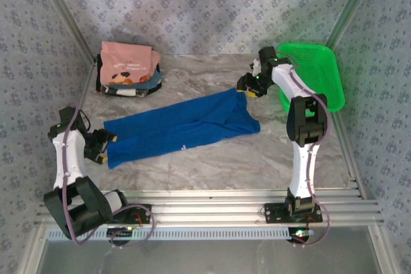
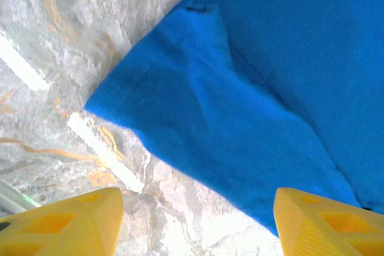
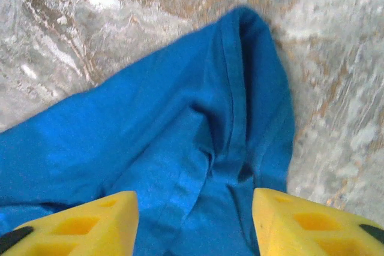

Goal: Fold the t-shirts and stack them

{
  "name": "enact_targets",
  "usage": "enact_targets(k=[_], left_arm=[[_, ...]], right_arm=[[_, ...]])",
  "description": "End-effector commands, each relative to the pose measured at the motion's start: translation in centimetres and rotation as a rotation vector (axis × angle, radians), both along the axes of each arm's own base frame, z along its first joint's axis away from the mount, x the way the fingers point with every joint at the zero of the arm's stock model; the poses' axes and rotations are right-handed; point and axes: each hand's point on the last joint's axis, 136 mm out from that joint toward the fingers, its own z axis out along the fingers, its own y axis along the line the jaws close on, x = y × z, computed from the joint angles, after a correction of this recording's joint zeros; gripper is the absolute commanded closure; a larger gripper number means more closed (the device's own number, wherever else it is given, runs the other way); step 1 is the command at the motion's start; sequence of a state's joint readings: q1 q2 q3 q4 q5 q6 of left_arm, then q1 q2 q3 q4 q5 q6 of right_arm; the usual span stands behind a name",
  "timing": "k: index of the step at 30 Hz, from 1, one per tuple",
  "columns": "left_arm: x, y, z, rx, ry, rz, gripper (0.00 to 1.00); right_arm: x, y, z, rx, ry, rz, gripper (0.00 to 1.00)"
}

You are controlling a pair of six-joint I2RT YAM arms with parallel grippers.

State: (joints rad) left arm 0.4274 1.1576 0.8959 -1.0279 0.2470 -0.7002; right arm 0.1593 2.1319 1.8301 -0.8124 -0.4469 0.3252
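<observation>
Royal-blue cloth t-shirt (image 1: 183,129) lies stretched diagonally across the middle of the marbled grey desk (image 1: 270,158). Left tool (image 1: 104,148) is at its near-left end, right tool (image 1: 249,91) at its far-right end — both jaws wide, holding nothing. Salmon-pink t-shirt (image 1: 128,62) tops a folded stack, far left; green plastic mesh basket (image 1: 314,68) far right.

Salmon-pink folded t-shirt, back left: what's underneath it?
A stack of folded darker shirts, edges showing dark, blue and white, on the marbled table. How many lie beneath is covered.
</observation>
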Motion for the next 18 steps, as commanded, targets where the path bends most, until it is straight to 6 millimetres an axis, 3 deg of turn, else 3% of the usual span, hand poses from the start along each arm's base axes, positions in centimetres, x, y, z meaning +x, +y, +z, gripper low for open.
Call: enact_targets(k=[1, 4, 9, 13, 18], left_arm=[[-2.0, -1.0, -1.2, -0.017, 0.075, 0.012, 0.36], [0.0, -2.2, -1.4, -0.031, 0.008, -0.019, 0.38], [3.9, -6.2, -2.3, -0.047, -0.038, -0.178, 0.41], [5.4, -8.1, -4.1, -0.070, -0.035, -0.216, 0.52], [6.4, -8.3, -6.4, -0.058, 0.001, -0.236, 0.56]], right_arm=[[-1.6, 1.0, 5.4, 0.103, -0.118, 0.039, 0.38], [-4.1, 1.0, 5.6, 0.125, -0.102, 0.052, 0.35], [-8.9, 2.5, 3.4, 0.212, 0.023, 0.044, 0.36], [-10.1, 4.9, 1.2, 0.325, 0.096, 0.001, 0.41], [-10.0, 7.1, -0.2, 0.300, 0.108, 0.022, 0.45]])
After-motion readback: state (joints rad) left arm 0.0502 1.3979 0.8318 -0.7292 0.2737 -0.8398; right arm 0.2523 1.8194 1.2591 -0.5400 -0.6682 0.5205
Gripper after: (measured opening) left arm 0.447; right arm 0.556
